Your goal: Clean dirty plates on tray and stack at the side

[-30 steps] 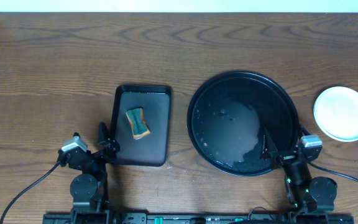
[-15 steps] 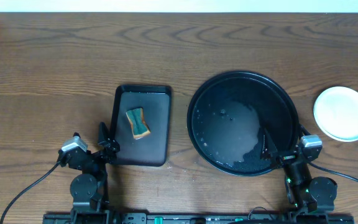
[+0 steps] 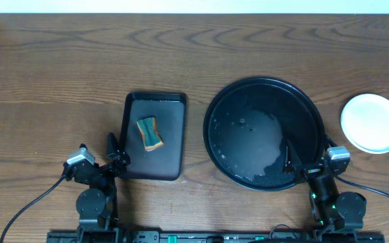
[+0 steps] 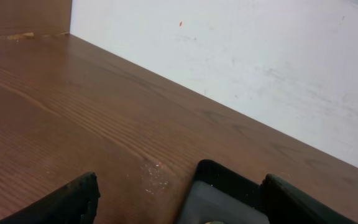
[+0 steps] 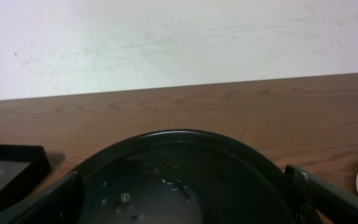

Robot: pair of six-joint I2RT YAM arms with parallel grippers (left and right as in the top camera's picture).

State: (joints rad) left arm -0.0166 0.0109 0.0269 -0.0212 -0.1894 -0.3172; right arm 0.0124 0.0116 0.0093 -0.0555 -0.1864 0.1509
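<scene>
The tray [image 3: 248, 91] lies just ahead of the right gripper [image 3: 307, 152], with the plates [image 3: 373, 123] stacked on the bench [image 3: 59, 81] to its right. A smaller tray [image 3: 167, 152] sits ahead of the left gripper [image 3: 117, 151] — a sponge [image 3: 150, 132] in it.

A dark brown wood-grain table [image 3: 59, 67] runs up to a plain white wall [image 5: 179, 37], evenly lit.

Logged even, fairly bright diffuse light from above in the overhead view, with only faint short shadows on the table [image 3: 59, 67], a pale wet glare patch on the floor of the tray [image 3: 262, 125], and the plates [image 3: 373, 123] washed to near-flat white. Found that view sharp edge to edge, without marked bending. Noted softer, dimmer wrist views, with dark blurred fingers [image 4: 67, 202] low in frame.
</scene>
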